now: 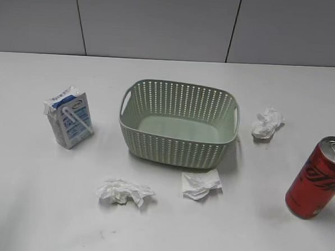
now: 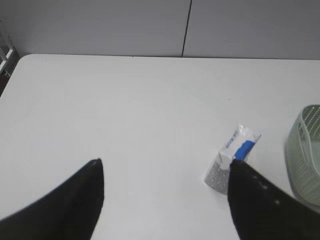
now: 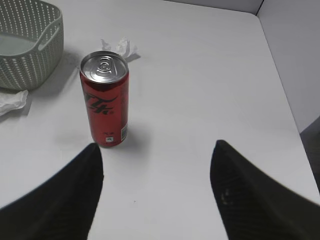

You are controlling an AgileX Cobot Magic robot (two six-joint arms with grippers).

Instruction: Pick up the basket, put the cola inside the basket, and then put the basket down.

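The sage-green basket [image 1: 179, 123] stands empty on the white table, mid-table; its edge shows in the left wrist view [image 2: 305, 155] and the right wrist view [image 3: 27, 42]. The red cola can [image 1: 315, 178] stands upright at the right, apart from the basket, and shows in the right wrist view [image 3: 105, 100]. My left gripper [image 2: 165, 162] is open and empty above bare table, left of the carton. My right gripper [image 3: 156, 145] is open and empty, just nearer than and right of the can. Neither gripper shows in the exterior view.
A blue-and-white drink carton [image 1: 69, 117] stands left of the basket, also in the left wrist view [image 2: 231, 160]. Crumpled tissues lie in front of the basket [image 1: 123, 192] [image 1: 201, 184] and to its right [image 1: 267, 123]. The table's right edge [image 3: 287, 100] is well away from the can.
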